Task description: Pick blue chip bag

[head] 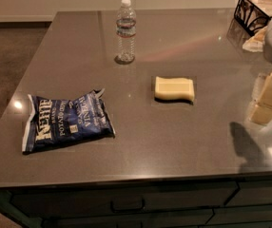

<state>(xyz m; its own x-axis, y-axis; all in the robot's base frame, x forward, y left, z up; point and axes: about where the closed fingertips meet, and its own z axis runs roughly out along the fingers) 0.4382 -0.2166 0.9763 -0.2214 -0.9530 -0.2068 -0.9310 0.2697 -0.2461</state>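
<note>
— Since you're the one reaching, where does the bag lie from your side?

— Starting at the left, the crinkled navy-blue foil chip bag (67,122) lies flat near the front left corner of the grey polished countertop (174,141). Its long axis runs roughly left to right, tilted a little, with one long side turned my way.

— Any print?

— White "Kettle" lettering along the left end, and beside it I make out "Potato Chips" and "Vinegar". The smaller text is beyond me.

— And further right?

— A clear plastic water bottle (126,30) stands upright at the back, its label unreadable. A pale yellow rectangular sponge (174,89) lies mid-counter, between bag and tool. My cream-coloured gripper (269,99) hangs at the far right edge, well apart from the bag, which is not in it. How wide it stands I cannot tell. I judge a long leftward reach, passing in front of the sponge.
</note>
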